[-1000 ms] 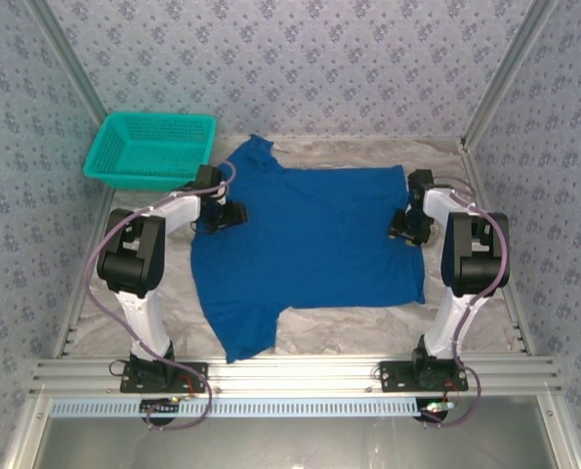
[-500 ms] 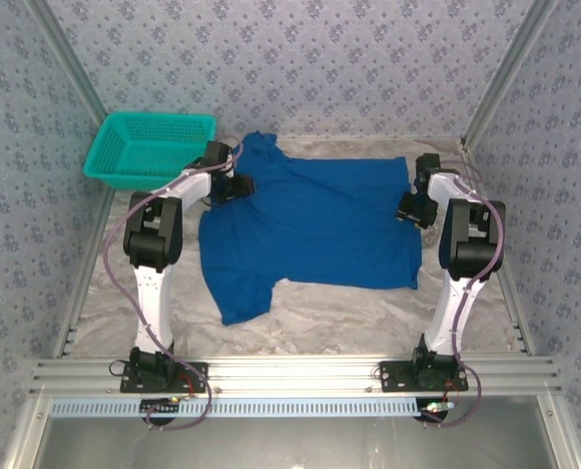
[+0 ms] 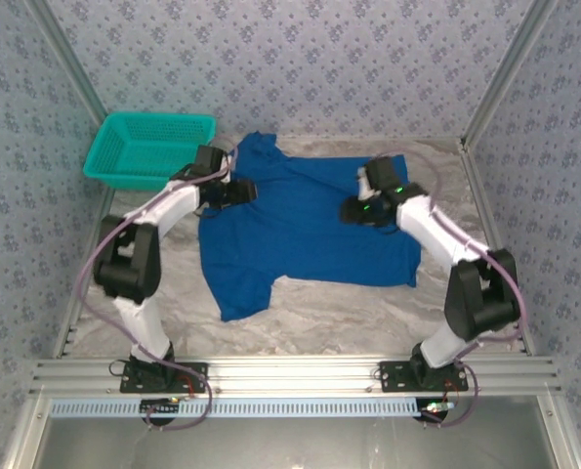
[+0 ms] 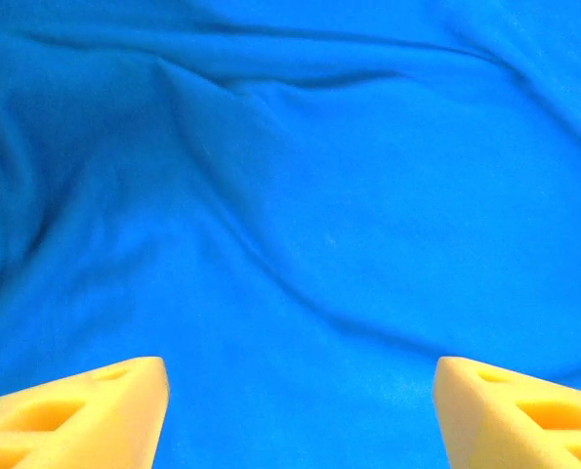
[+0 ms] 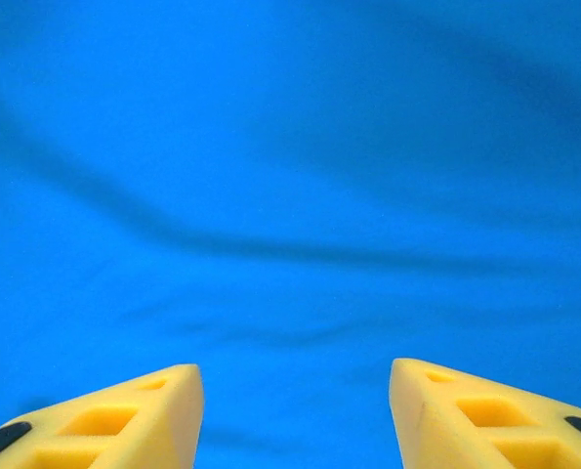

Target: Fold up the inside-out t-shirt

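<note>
A royal-blue t-shirt [image 3: 310, 234] lies spread across the middle of the pale, marbled table [image 3: 349, 313], seen from the overhead camera. Its body runs sideways, with one sleeve pointing toward the far left and the other toward the near left. The straight hem lies on my right side.

My left gripper [image 3: 233, 191] hangs over the shirt's far-left part, beside the far sleeve. Its yellow jaws stand wide apart and grasp nothing. From my left wrist camera, soft folds of blue fabric run across the cloth beyond the jaws.

My right gripper [image 3: 353, 210] reaches in over the far right half of the shirt. It too is released, its jaws parted and empty. From my right wrist camera, the blue fabric beyond them is nearly smooth, with a few shallow creases.

A teal mesh basket [image 3: 148, 147] sits at the far-left corner of the table, near the far sleeve and my left arm.
</note>
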Robot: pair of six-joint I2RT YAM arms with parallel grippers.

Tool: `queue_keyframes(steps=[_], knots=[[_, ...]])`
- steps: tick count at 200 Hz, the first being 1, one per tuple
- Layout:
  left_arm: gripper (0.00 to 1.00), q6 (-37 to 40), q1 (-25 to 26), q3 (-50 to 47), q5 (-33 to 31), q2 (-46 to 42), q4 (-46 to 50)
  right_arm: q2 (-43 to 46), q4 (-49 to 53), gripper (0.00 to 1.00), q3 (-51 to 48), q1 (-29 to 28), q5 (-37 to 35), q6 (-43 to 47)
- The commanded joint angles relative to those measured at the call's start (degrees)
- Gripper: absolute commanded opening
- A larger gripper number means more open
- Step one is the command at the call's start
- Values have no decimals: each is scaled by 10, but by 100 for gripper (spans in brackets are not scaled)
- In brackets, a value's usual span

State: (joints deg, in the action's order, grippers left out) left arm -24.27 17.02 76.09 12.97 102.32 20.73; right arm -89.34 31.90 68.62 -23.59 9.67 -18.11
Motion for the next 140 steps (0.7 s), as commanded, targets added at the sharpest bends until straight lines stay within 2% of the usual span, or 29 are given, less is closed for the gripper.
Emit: queue_keyframes(steps=[1,27,49,79,107,125,140], knots=[[71,-14,2,-102,-27,-105,18,-6,-39,56,-69,-105,121,-9],[70,-30,3,-229,-36,-232,75,-32,-128,56,-92,-234,157,-40],[70,-43,6,-300,-43,-313,112,-76,-125,56,-75,-295,140,-27],[70,-57,6,-353,-56,-394,142,-111,-149,58,-84,-330,143,-30],[70,-66,9,-377,-50,-417,157,-132,-171,56,-83,-344,132,-34],[70,-78,28,-382,-44,-415,162,-149,-190,51,-78,-344,115,-45],[70,-92,47,-388,-47,-415,165,-164,-188,39,-68,-344,102,-45]])
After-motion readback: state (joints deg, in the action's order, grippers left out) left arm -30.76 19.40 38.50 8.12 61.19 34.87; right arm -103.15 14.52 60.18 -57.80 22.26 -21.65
